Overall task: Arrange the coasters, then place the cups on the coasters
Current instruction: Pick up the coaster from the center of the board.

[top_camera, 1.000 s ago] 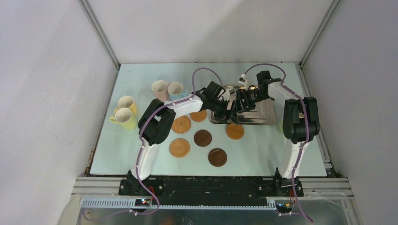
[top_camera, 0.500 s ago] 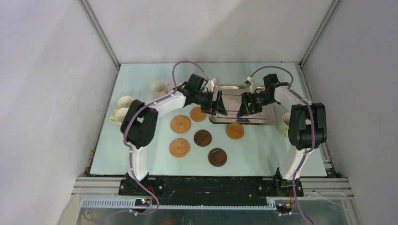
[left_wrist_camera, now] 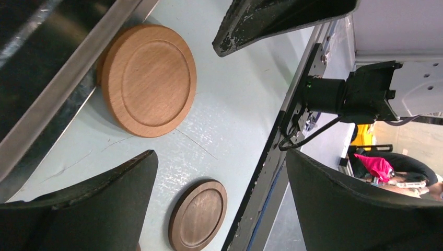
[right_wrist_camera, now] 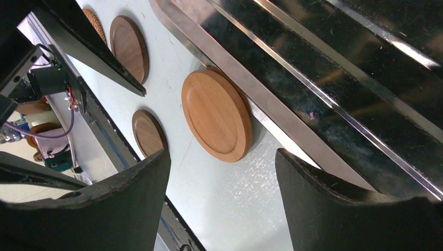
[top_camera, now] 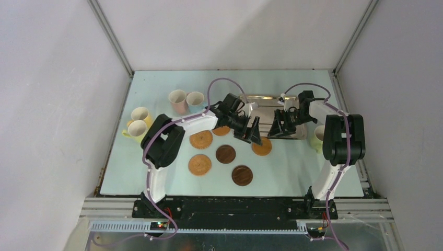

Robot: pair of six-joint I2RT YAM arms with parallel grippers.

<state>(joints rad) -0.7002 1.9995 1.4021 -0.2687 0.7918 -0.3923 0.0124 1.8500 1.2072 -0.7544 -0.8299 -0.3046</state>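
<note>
All six coasters (top_camera: 225, 154) are lying flat on the counter (top_camera: 292, 172) in a loose cluster between the arms, four tan and two dark. They are not forming any tidy row or grid, so the arranging is looking barely begun. One tan coaster (top_camera: 261, 146) is sitting right against the near rim of the tray (top_camera: 269, 104), and both tools are hanging close over it. The left tool (top_camera: 252, 137) is holding its jaws wide apart and carrying nothing, and the right tool (top_camera: 282, 130) is likewise parted and empty by the tray's edge. The cups (top_camera: 177, 100) are standing off the coasters: four are grouped at the far left and a green cup (top_camera: 316, 140) is peeking out behind the right arm, while a sixth is not showing. No cup is sitting on a coaster, so that whole part is waiting to be done.
</note>
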